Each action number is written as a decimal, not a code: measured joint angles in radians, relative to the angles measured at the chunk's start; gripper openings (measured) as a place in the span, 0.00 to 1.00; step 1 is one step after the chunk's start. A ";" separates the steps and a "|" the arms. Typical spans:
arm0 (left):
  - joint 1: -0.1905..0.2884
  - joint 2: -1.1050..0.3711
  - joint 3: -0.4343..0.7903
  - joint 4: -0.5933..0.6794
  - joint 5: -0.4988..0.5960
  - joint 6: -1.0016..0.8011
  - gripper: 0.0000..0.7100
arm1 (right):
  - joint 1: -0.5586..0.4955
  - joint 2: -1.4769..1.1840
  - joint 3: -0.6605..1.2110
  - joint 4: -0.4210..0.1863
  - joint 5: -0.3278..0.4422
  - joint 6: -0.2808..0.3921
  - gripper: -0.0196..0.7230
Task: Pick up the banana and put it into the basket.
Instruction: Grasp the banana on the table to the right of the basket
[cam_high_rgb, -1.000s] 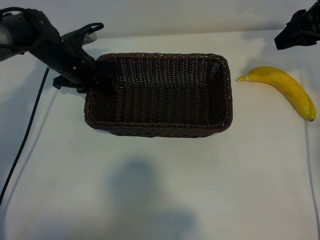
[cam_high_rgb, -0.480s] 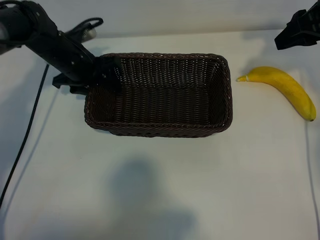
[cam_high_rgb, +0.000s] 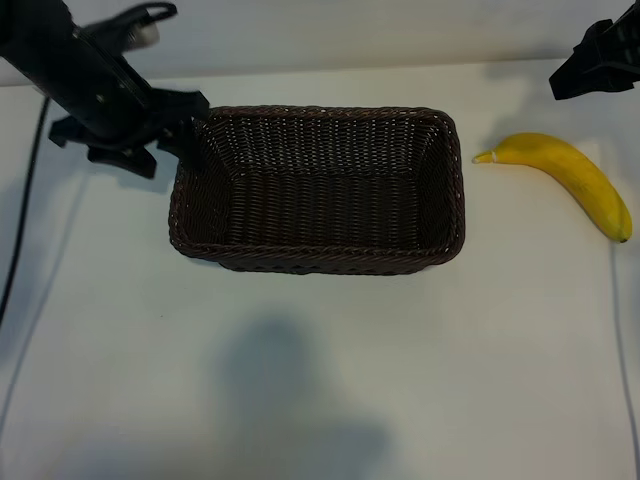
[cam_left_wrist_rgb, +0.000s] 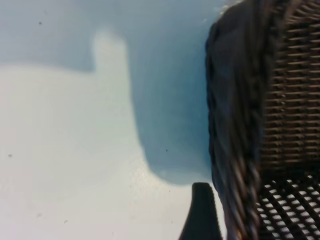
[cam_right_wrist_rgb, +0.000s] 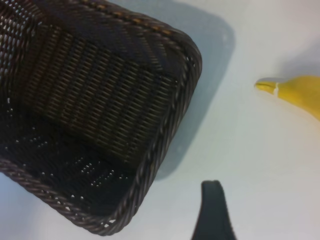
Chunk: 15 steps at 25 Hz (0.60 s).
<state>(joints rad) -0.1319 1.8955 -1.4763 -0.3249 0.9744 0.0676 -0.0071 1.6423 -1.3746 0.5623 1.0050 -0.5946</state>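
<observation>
The near half of the white bench (cam_high_rgb: 300, 400) is bare open surface, crossed only by a soft shadow. Behind it, midway across, the basket (cam_high_rgb: 318, 190) sits squarely, its long rims running along the bench's length and nothing inside it. A strip of free bench separates the basket's right rim from the banana (cam_high_rgb: 570, 178), which lies near the right edge — stem tip pointing at the basket, far end angled toward the near right corner. The left gripper (cam_high_rgb: 175, 125) hangs at the basket's far-left corner, fingers spread and grasping nothing; in the left wrist view one dark fingertip (cam_left_wrist_rgb: 201, 212) shows just outside the woven rim. The right gripper (cam_high_rgb: 590, 65) hovers over the far right corner, beyond the banana and apart from it — jaws released, empty.
</observation>
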 joint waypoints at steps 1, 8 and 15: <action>0.000 -0.023 0.000 0.008 0.001 -0.001 0.84 | 0.000 0.000 0.000 0.000 0.000 0.000 0.73; 0.000 -0.124 -0.001 0.054 0.011 0.007 0.84 | 0.000 0.000 0.000 0.000 0.001 0.000 0.73; -0.001 -0.154 -0.001 -0.063 0.082 0.136 0.84 | 0.000 0.000 0.000 -0.002 0.001 0.000 0.73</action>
<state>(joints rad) -0.1333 1.7418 -1.4776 -0.3877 1.0565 0.2033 -0.0071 1.6423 -1.3746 0.5599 1.0059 -0.5946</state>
